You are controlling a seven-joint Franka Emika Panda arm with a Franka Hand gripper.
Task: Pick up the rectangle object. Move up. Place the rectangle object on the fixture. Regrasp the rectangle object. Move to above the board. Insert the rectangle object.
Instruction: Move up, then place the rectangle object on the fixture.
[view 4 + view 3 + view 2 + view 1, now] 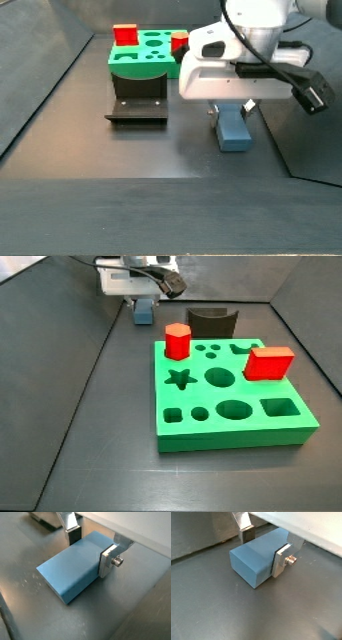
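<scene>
Claw [264,547] clamps the matte grey-blue rectangle object [254,559] lying flat on the floor

Gripper [266,548] low over the dark floor [211,607], silver fingers [281,560] flanking the rectangle object [256,559], pads against its long sides. Open floor around the block's free end in both wrist views. To one side, apart from the block, the fixture [138,103]; behind it the board [230,396], topped by a red hexagonal prism [177,342] and a red cube [270,363]. Grey walls [54,316] nearby.
</scene>
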